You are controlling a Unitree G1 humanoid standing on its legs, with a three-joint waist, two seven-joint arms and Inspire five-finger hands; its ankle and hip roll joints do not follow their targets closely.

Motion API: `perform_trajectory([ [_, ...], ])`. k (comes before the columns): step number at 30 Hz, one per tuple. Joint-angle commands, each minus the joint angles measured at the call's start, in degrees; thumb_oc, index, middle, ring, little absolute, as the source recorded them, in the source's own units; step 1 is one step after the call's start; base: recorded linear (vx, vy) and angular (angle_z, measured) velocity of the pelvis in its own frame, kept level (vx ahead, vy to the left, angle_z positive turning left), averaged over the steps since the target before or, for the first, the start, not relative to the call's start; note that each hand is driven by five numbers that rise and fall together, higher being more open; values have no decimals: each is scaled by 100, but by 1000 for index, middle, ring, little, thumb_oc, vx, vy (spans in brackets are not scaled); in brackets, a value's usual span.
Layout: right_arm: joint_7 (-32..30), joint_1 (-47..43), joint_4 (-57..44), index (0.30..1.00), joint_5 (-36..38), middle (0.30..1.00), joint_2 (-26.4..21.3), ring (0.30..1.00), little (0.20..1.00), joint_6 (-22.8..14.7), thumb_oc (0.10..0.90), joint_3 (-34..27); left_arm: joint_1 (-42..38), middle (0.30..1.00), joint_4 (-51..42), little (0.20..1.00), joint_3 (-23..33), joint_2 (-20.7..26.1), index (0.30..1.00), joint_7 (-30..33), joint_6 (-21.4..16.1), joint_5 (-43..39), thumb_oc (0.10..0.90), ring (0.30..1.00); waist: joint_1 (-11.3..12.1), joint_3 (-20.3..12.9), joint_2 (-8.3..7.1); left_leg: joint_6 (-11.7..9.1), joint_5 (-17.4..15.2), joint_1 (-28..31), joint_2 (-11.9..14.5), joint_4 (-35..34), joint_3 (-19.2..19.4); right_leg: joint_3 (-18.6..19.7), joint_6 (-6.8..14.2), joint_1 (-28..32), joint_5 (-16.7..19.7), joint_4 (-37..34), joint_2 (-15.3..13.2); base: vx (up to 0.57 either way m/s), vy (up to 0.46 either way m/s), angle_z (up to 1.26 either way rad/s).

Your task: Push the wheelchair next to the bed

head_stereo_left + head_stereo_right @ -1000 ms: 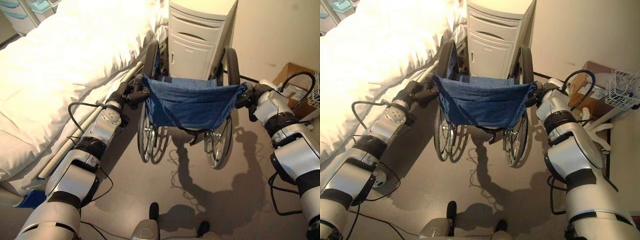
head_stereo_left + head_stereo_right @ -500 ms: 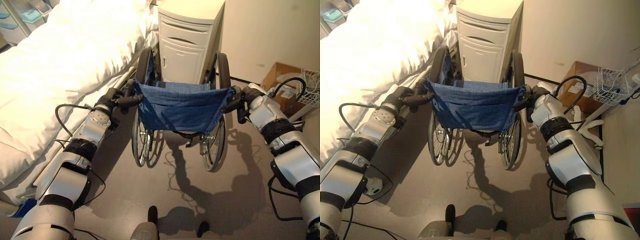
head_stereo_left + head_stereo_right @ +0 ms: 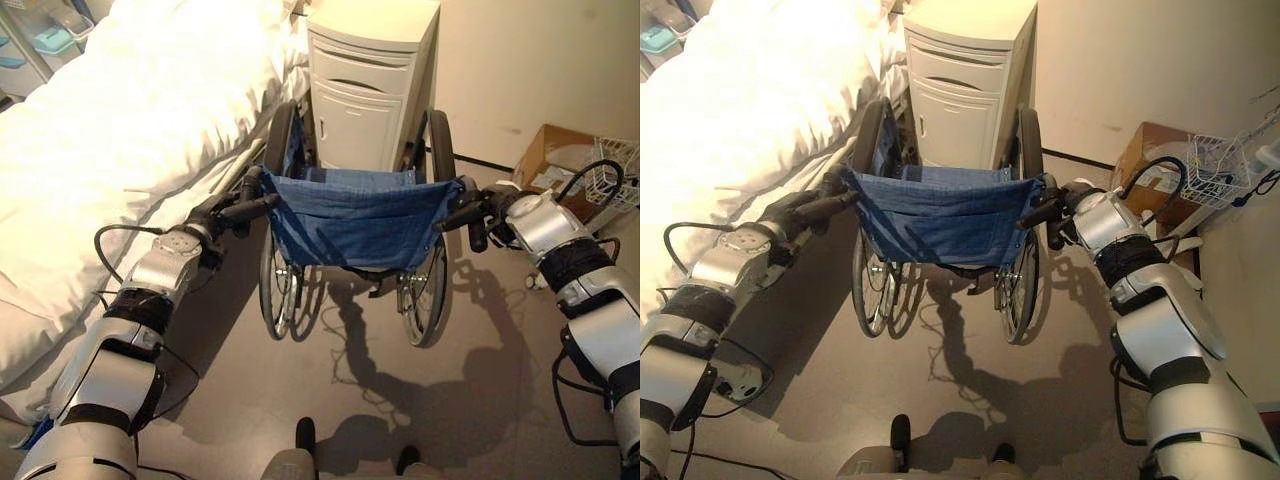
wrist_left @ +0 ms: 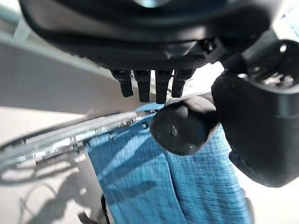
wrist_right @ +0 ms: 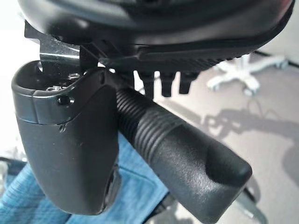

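Centrally placed: wheelchair (image 3: 350,215), seen from behind in the middle of the head views, blue fabric backrest (image 3: 352,218) stretched between its two push handles, big wheels on the grey floor (image 3: 330,400).
Wheelchair relative to bed: just beside the bed (image 3: 120,140), which fills the upper left of the frame; left wheel close by the bed's edge, touching or not cannot be told.
Left push handle (image 4: 183,126): black grip, rounded end facing the wrist camera, lying between fingers and thumb.
Left robot hand (image 3: 215,212): at centre left, open around the left push handle, fingers (image 4: 149,84) spread off it, thumb on the other side.
Right push handle (image 5: 182,158): ribbed black grip passing through the hand, blunt end sticking out toward the camera.
Right robot hand (image 3: 485,212): at centre right, open around the right push handle, thumb (image 5: 70,144) on one side, fingertips on the other.
Ahead of the wheelchair: cream bedside cabinet (image 3: 368,90) at upper centre, standing against the wall, front wheels near its base.
Bedding: white duvet (image 3: 150,100), rumpled, draped toward the wheelchair side.
Right edge: cardboard box (image 3: 555,165) and white wire basket (image 3: 615,170) at upper right.
Upper left corner: pale drawers (image 3: 40,40) past the bed.
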Motion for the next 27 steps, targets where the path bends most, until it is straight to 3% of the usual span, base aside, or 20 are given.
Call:
perform_trajectory([
  [1, -309, -519, -543, 900, 609, 900, 78, 900, 900, -744, 800, -120, -390, 900, -220, 900, 141, 336, 900, -107, -314, -519, 800, 900, 229, -111, 111, 133, -450, 511, -325, -46, -25, 253, 34, -336, 561, 510, -22, 0, 0, 0],
  [7, -709, -468, -556, 900, 1452, 900, 44, 900, 900, -1052, 800, -397, -346, 900, -191, 900, 346, 283, 900, -122, -324, -1327, 800, 900, 222, -183, 90, 158, -495, 556, -329, -46, -24, 224, 28, -310, 487, 523, 11, -1, -22, 0],
  [11, -845, -336, -673, 900, 1504, 900, -48, 900, 900, -1144, 800, -602, -180, 900, -112, 900, 508, 238, 900, -179, -366, -1568, 800, 900, 199, -204, 79, 159, -511, 565, -326, -46, -22, 231, 17, -279, 456, 482, 42, -5, -27, 0],
  [20, -530, -353, -376, 900, 2077, 900, -363, 900, 900, -1443, 800, -698, -159, 900, 228, 900, 628, 378, 900, -75, -474, -2115, 800, 900, 164, -193, 24, 151, -525, 580, -292, -46, 12, 249, 0, -271, 407, 463, 94, -7, -19, 0],
  [27, -368, -125, -592, 900, 3001, 900, -491, 900, 900, -1661, 800, -953, -66, 900, 409, 900, 873, 522, 900, -6, -927, -2623, 800, 900, 110, -221, -21, 121, -517, 585, -264, -46, 47, 260, -18, -227, 408, 413, 146, 0, 0, 0],
])
